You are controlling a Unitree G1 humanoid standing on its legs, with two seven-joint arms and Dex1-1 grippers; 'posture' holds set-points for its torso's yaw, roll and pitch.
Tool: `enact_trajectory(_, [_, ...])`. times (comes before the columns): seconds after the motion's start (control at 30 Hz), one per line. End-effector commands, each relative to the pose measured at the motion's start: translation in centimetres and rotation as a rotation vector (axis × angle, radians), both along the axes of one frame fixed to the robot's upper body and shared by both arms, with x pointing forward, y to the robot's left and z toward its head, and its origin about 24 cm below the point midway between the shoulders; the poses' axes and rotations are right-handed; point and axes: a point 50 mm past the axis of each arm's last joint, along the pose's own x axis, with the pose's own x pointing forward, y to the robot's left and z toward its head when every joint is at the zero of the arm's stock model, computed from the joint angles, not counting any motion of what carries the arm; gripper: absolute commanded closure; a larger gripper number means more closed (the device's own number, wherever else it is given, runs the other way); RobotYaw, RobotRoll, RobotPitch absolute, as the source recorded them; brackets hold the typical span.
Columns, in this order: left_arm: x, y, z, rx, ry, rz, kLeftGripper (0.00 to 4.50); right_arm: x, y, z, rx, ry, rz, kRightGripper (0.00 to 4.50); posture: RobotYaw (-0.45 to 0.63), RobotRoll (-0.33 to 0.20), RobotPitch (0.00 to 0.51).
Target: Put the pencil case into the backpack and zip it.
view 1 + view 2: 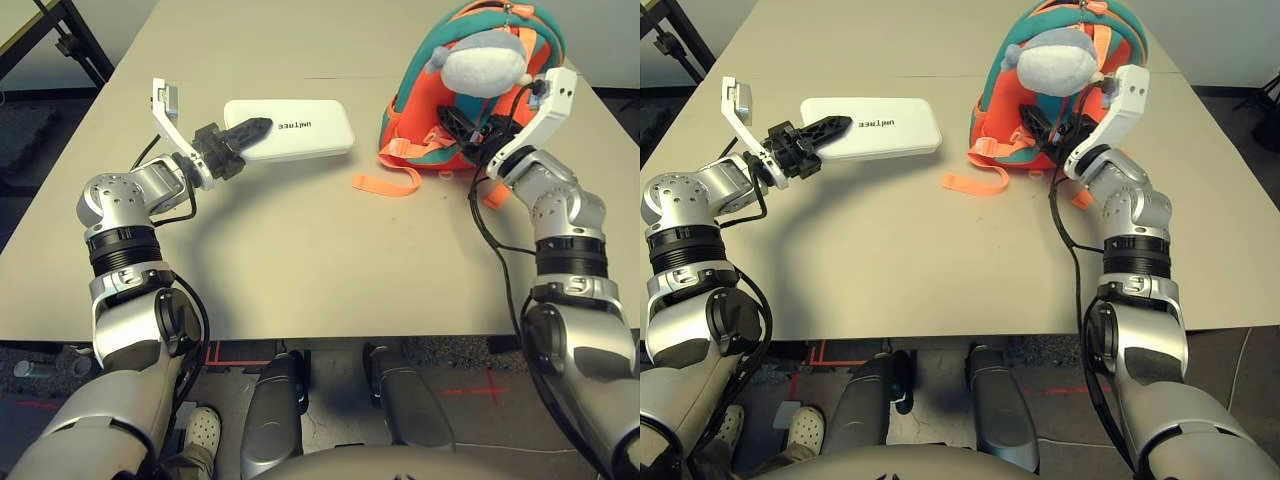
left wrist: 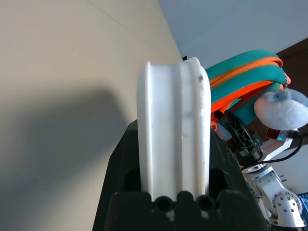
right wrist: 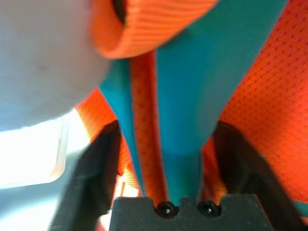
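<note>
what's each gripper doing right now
left gripper: shut on one end of the pencil case.
right gripper: fingers either side of a teal and orange fold of the backpack; cannot tell if it grips.

Flat white rectangular pencil case (image 1: 295, 128) with rounded corners, small dark lettering mid-face; held in the left gripper above the table, long axis across it. Small orange-and-teal fabric backpack (image 1: 425, 120) stands just to its right, grey-and-white plush toy (image 1: 482, 62) hanging at the front, orange straps (image 1: 385, 183) trailing onto the tabletop.
</note>
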Motion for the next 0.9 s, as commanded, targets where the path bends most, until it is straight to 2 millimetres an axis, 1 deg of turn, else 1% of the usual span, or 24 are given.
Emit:
enact_trajectory(0.03, [-0.2,-0.3,0.4,-0.002,-0.029,-0.010,3.19,-1.0,0.0,0.2,-0.046,-0.006,0.057,2.50,-0.16,0.000,0.181])
enact_trajectory(0.13, [-0.1,-0.3,0.4,-0.001,-0.030,-0.010,3.19,-2.3,0.0,0.5,-0.069,-0.003,0.112,3.63,-0.16,0.000,0.183])
enact_trajectory(0.17, [-0.1,-0.3,0.4,-0.001,-0.030,-0.011,3.19,-2.7,0.1,0.6,-0.076,-0.001,0.127,3.94,-0.17,0.000,0.187])
enact_trajectory(0.2, [-0.1,-0.3,0.4,0.000,-0.029,-0.011,3.19,-3.2,0.1,0.8,-0.086,-0.001,0.149,4.13,-0.17,0.000,0.188])
enact_trajectory(0.33, [-0.1,-0.4,0.1,-0.001,-0.024,-0.011,3.19,-5.8,0.7,1.9,-0.129,0.018,0.271,4.15,-0.18,0.000,0.190])
enact_trajectory(0.43, [0.0,-0.7,0.0,-0.002,-0.020,-0.017,3.19,-7.3,1.2,2.7,-0.147,0.028,0.344,4.15,-0.19,0.000,0.190])
enact_trajectory(0.6, [0.2,-0.9,0.1,-0.002,-0.023,-0.025,3.19,-9.5,1.4,4.2,-0.147,0.017,0.383,4.15,-0.19,0.000,0.189])
enact_trajectory(0.77, [0.3,-1.0,0.1,-0.001,-0.024,-0.028,3.19,-11.3,2.1,4.6,-0.129,0.026,0.403,4.15,-0.19,0.000,0.190])
enact_trajectory(0.87, [0.4,-1.0,0.1,-0.001,-0.025,-0.030,3.19,-12.1,2.5,4.5,-0.119,0.037,0.419,4.15,-0.20,0.000,0.190])
enact_trajectory(0.9, [0.4,-1.1,0.0,-0.001,-0.025,-0.031,3.19,-12.5,2.6,4.2,-0.102,0.048,0.431,4.15,-0.20,0.000,0.190])
